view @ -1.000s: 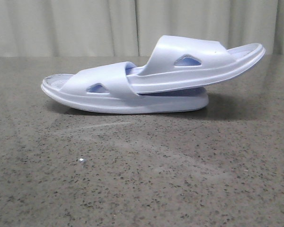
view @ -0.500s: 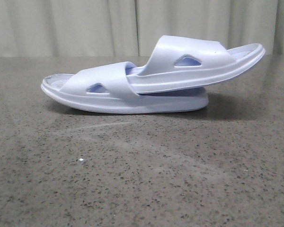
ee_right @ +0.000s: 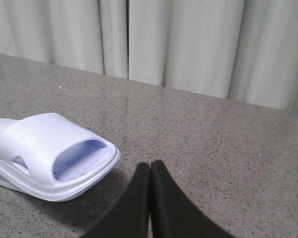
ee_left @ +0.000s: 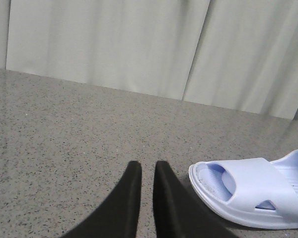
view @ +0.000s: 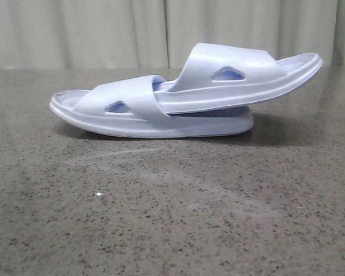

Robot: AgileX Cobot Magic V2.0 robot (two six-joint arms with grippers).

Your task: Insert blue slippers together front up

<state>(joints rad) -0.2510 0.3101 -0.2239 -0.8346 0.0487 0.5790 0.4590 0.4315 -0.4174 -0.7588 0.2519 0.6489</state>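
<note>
The two pale blue-white slippers lie nested on the table in the front view. The lower slipper (view: 132,112) lies flat with its toe end to the left. The upper slipper (view: 241,80) has one end tucked under the lower one's strap, and its other end sticks up to the right. Neither gripper shows in the front view. My left gripper (ee_left: 148,166) is empty and all but shut, with a thin gap, beside the lower slipper's end (ee_left: 248,196). My right gripper (ee_right: 150,166) is shut and empty, beside the upper slipper's raised end (ee_right: 44,148).
The speckled grey stone table (view: 172,218) stretches in front of the slippers. A pale curtain (view: 103,29) hangs behind the table's far edge.
</note>
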